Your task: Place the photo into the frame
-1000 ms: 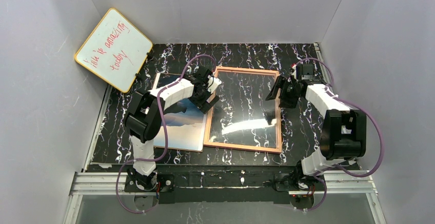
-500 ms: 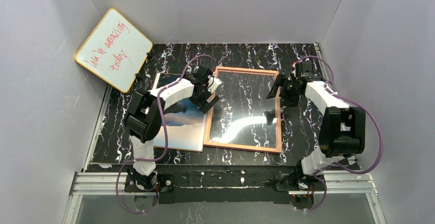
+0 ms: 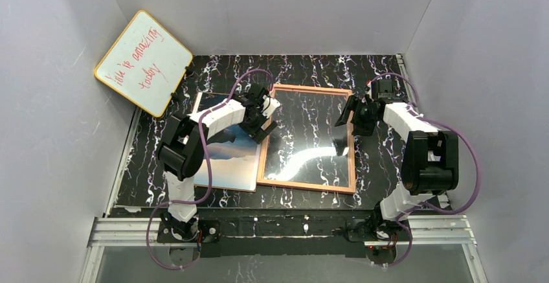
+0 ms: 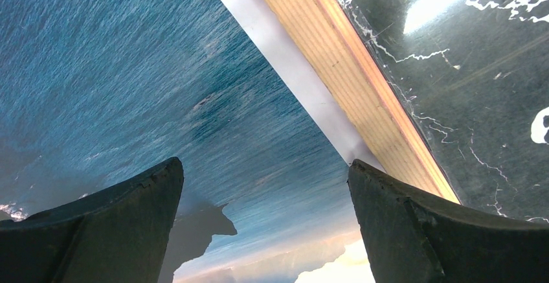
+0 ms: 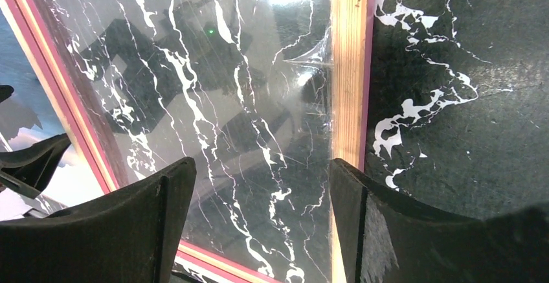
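Note:
The photo (image 3: 226, 153) lies face up on the table, left of the frame; blue sea fills the left wrist view (image 4: 149, 82). The frame (image 3: 353, 140) lies flat at the centre, wood-coloured rear up, its clear pane showing the marble beneath. My left gripper (image 3: 264, 126) is open and empty, low over the photo's right edge beside the frame's left rail (image 4: 362, 82). My right gripper (image 3: 346, 116) is open and empty above the frame's right rail (image 5: 349, 69), with the pane (image 5: 246, 95) between its fingers.
A yellow-edged whiteboard (image 3: 144, 61) with red writing leans in the back left corner. Grey walls close in the black marble table (image 3: 304, 69) on three sides. A metal rail (image 3: 285, 228) runs along the near edge.
My right gripper has drifted slightly back and left over the frame's right rail. The left gripper, photo and frame have not moved.

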Tool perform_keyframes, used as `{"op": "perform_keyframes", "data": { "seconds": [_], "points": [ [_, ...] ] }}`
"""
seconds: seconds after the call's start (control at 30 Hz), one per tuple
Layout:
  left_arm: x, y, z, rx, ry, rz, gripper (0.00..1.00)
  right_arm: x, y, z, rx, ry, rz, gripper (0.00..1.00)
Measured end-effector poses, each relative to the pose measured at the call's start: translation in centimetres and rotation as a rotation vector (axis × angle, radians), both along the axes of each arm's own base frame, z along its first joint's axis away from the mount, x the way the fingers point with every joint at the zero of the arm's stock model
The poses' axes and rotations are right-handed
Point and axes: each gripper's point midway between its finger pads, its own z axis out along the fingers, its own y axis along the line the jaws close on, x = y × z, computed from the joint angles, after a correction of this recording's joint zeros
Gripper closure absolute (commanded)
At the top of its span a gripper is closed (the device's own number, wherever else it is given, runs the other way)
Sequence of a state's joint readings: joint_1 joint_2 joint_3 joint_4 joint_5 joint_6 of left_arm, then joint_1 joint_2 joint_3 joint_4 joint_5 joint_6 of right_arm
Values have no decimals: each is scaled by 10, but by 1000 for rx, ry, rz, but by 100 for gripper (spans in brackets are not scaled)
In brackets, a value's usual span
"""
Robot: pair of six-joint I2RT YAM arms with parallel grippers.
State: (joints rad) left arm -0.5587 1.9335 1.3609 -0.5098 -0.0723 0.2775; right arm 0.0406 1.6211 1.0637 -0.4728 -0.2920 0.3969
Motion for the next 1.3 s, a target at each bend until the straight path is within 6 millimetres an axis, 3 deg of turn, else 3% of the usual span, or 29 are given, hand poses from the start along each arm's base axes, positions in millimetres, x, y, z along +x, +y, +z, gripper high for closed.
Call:
{"op": "perform_keyframes", "data": {
  "seconds": [0.27, 1.3],
  "points": [
    [-1, -1, 0, 2, -1, -4, 3, -6, 1, -12, 5, 27, 0, 20],
    [-1, -8, 2, 43, -3, -30, 3, -5, 16, -21, 103, 28, 0, 24]
  ]
}}
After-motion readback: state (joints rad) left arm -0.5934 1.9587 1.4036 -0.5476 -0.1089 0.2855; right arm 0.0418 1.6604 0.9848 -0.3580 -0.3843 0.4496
